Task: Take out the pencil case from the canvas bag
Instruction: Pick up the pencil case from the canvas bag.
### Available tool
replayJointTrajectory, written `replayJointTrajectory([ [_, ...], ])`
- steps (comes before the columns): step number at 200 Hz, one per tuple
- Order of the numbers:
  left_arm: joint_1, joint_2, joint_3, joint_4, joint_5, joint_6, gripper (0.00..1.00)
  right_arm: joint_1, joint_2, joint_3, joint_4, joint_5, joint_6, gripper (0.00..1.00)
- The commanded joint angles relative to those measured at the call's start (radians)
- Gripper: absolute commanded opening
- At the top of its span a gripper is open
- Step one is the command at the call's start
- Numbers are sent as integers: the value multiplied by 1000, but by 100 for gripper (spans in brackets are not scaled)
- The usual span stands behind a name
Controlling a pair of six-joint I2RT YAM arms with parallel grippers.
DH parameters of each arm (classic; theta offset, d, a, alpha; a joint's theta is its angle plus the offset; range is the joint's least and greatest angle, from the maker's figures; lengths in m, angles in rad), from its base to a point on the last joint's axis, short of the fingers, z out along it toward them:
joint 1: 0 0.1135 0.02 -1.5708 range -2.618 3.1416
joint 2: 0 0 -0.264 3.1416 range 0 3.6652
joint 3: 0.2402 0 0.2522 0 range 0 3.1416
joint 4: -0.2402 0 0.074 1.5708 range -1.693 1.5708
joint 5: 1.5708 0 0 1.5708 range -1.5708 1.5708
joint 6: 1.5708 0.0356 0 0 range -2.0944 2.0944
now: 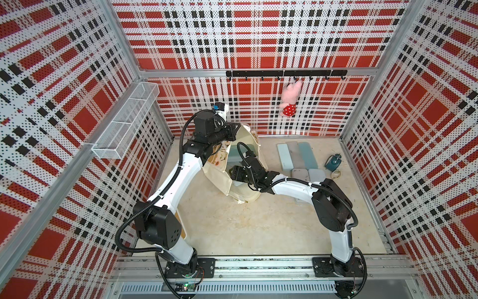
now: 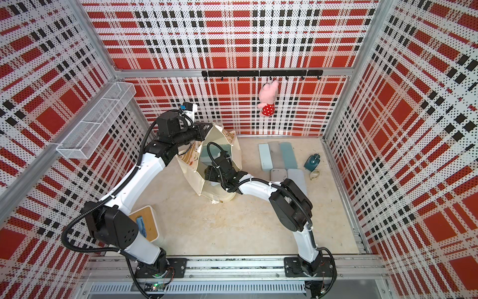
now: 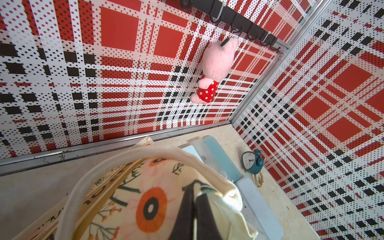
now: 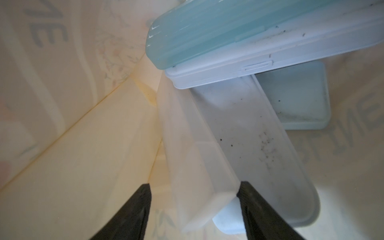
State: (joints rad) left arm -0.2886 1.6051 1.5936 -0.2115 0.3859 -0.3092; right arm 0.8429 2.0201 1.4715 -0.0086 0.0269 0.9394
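Centrally, toward the back of the table, the canvas bag stands upright with its mouth open, and the left gripper is pinched tight on the cream fabric at its top edge. Down inside the bag, the right gripper has its jaws set wide astride one end of the frosted pencil case. One finger touches it and the other stands apart, while a teal-lidded case lies across its far end.

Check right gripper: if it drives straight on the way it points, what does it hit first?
The frosted translucent plastic pencil case inside the cream canvas bag: its near end sits between the right gripper's open jaws. Depth is unclear.
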Motion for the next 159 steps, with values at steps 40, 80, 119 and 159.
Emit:
replayJointTrajectory([
  [40,-7,-82,28,147,25,-1,0,-22,33,-17,53,-73,74,70],
  [80,-7,-82,29,142,20,-1,0,-21,-5,-23,-38,50,58,71],
  [119,-8,-79,31,147,25,-1,0,-31,4,-45,50,-31,58,67],
  [159,-8,-80,30,141,21,-1,0,-34,29,-59,204,-164,81,56],
])
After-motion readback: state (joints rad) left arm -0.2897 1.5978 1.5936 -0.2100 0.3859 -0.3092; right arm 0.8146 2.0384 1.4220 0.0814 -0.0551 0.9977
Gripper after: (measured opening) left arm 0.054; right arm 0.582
